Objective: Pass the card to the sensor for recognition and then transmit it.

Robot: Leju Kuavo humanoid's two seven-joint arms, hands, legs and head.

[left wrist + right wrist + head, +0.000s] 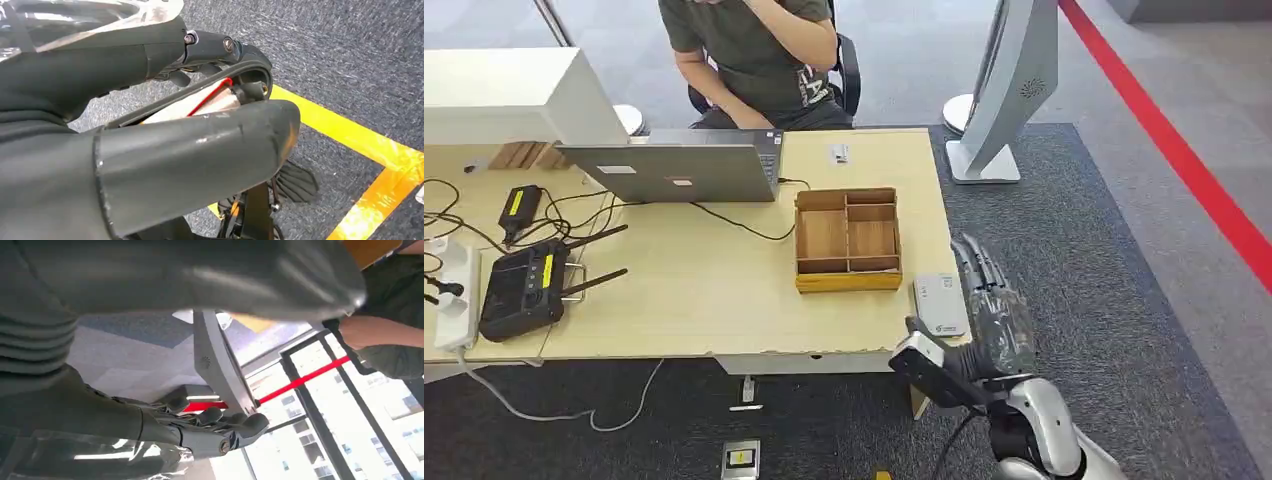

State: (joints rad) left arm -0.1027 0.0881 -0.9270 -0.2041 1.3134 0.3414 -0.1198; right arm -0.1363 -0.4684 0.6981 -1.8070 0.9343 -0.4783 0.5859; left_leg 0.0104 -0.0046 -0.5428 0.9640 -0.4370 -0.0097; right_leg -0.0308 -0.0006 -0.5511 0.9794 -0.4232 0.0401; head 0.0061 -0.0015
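A flat pale grey sensor [939, 303] lies at the table's front right corner. My right hand [989, 300] hovers just right of it, over the table's edge, with fingers stretched forward and apart and nothing in them; the right wrist view shows the right hand [200, 427] with an empty gap under the thumb. A small white card-like piece [838, 153] lies at the table's far edge, near the seated person [759, 55]. My left hand [150, 150] hangs over dark carpet, thumb and fingers apart, with no card visible in it.
A wooden box [848, 240] with several empty compartments stands left of the sensor. A laptop [674, 165], cables and a black controller [524, 285] fill the table's left half. A white stand [1004, 90] rises off the table's far right corner. Yellow tape [360, 145] marks the floor.
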